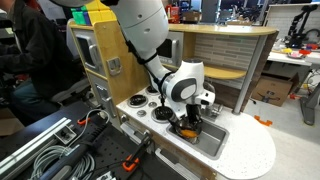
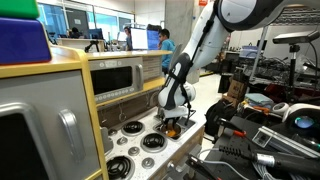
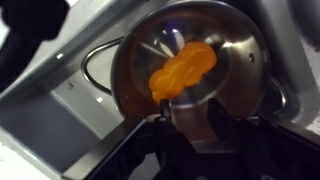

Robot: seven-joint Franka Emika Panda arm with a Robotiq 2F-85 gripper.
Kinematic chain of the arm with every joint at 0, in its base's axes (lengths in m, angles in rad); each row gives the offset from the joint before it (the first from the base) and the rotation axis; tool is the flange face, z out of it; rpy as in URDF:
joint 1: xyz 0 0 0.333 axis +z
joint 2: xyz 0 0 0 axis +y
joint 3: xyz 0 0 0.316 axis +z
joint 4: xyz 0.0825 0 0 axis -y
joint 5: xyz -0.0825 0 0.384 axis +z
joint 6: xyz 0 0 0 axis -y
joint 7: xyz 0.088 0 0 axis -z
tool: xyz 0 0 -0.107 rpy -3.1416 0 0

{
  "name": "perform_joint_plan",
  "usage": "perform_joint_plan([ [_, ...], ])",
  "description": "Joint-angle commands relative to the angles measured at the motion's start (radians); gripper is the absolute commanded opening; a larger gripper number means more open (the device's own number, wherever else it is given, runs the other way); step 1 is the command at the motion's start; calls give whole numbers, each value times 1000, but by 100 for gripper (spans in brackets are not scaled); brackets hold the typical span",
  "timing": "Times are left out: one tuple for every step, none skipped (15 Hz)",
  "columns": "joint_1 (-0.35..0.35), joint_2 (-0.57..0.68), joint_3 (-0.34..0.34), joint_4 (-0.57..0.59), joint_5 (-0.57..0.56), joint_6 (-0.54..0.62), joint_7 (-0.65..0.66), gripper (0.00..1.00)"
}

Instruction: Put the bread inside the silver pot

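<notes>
While the gripper (image 3: 195, 125) hangs over the pot (image 3: 250, 45), coming in from 6 o'clock in the wrist view, the bread (image 3: 182, 70) shows within the rim, lying from 8 to 2 o'clock. Most likely the jaws pinch it. It looks light, stiff and smooth, probably best taken across its narrow waist.

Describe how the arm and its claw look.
The arm is glossy white, with bulky rounded links and dark bands at the joints. Its wrist housing is white with a round black face. The claw is black and blocky. No markings are legible.
</notes>
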Motion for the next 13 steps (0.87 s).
perform_joint_plan([
  [-13,-139,60,-149,19,87,-63,19],
  [-23,-200,88,-218,11,117,-106,19],
  [-37,-231,113,-253,4,143,-144,19],
  [-41,-270,123,-296,-9,158,-179,19],
  [-50,-316,139,-342,-14,165,-209,19],
  [-59,-365,151,-390,-21,166,-242,19],
  [-64,-411,154,-436,-26,182,-269,19],
  [-89,-462,181,-486,-21,198,-303,19],
  [-148,-518,243,-532,-6,193,-352,31],
  [-192,-569,287,-570,10,168,-378,68],
  [-94,-432,196,-432,-4,167,-299,39],
  [-129,-480,230,-474,1,166,-324,39],
  [-152,-516,250,-506,4,165,-341,45],
])
